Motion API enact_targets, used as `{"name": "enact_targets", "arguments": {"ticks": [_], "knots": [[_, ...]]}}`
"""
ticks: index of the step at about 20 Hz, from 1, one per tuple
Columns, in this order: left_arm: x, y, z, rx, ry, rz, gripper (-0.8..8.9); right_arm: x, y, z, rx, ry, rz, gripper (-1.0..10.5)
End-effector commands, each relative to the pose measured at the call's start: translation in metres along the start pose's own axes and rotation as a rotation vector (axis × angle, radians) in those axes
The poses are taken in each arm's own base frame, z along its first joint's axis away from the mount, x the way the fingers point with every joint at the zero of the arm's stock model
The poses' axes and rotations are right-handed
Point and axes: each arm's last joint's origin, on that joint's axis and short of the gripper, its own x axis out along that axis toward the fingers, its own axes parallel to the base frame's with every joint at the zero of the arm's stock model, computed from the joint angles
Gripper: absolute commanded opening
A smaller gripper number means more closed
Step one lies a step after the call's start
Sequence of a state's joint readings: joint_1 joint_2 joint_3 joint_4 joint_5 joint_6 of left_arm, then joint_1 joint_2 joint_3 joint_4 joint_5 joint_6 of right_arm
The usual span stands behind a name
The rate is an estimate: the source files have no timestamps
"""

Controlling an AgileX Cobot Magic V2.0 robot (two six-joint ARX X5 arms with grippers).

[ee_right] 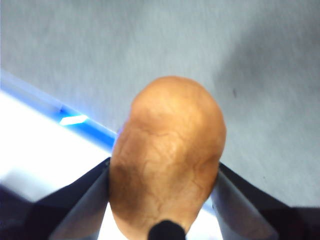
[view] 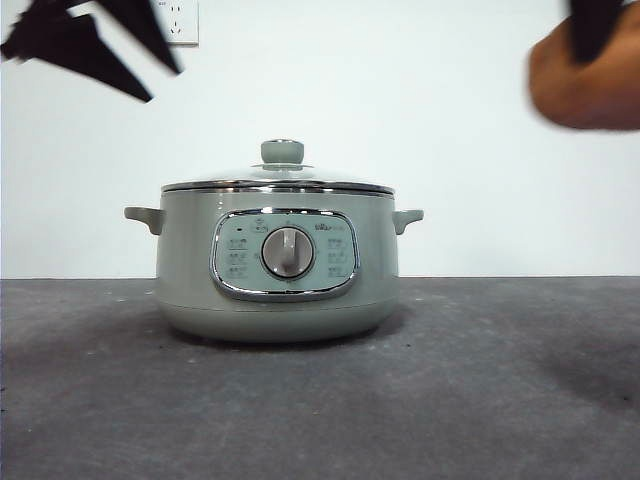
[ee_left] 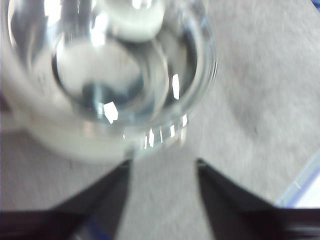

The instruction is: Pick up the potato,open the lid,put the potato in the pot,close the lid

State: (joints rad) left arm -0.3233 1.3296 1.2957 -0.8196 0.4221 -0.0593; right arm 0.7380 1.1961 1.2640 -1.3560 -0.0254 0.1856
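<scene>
The sage-green pot point(view: 278, 270) stands mid-table with its glass lid point(view: 278, 183) on, green knob point(view: 282, 152) on top. My left gripper point(view: 95, 45) hangs open high at the upper left, above and left of the pot; its wrist view looks down through the lid point(ee_left: 107, 75) with the knob point(ee_left: 134, 20) showing, and nothing is between its jaws point(ee_left: 162, 185). My right gripper point(view: 594, 30) is high at the upper right, shut on the golden-brown potato point(view: 585, 80), which fills its wrist view point(ee_right: 167, 155) between the two jaws.
The grey table point(view: 320, 400) stretches around the pot. A white wall with a socket point(view: 178, 20) stands behind. A blue-edged white strip point(ee_right: 60, 125) lies under the right gripper, and another shows near the left one point(ee_left: 305, 185).
</scene>
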Motion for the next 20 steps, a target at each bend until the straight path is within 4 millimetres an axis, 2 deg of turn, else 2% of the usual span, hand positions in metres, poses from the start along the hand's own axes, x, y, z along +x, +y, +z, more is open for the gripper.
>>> {"name": "enact_targets", "arguments": {"ticks": [1,2,3,6,9,12,16,20], "knots": [[0.002,-0.011,0.029,0.093,0.002,0.011,5.01,-0.012,-0.002,-0.011,-0.006,-0.035,0.007,-0.1],[0.007,-0.015,0.041,0.138,0.006,0.020,5.76,-0.017,-0.002,-0.015,-0.006,-0.055,0.010,-0.1],[0.012,-0.018,0.053,0.164,0.005,0.047,6.00,-0.021,-0.003,-0.019,-0.004,-0.072,0.014,0.0],[0.035,-0.023,0.087,0.193,0.012,0.114,5.98,-0.025,-0.004,-0.023,0.002,-0.094,0.018,0.0],[0.065,-0.024,0.110,0.203,0.036,0.125,5.98,-0.025,-0.004,-0.023,0.002,-0.093,0.018,0.0],[0.095,-0.020,0.118,0.200,0.073,0.184,5.98,-0.025,-0.004,-0.023,0.002,-0.094,0.018,0.0],[0.122,-0.017,0.113,0.203,0.127,0.181,5.98,-0.025,-0.004,-0.023,0.001,-0.093,0.018,0.0],[0.130,-0.016,0.110,0.203,0.151,0.193,5.93,-0.025,-0.004,-0.023,0.001,-0.094,0.018,0.0]]}}
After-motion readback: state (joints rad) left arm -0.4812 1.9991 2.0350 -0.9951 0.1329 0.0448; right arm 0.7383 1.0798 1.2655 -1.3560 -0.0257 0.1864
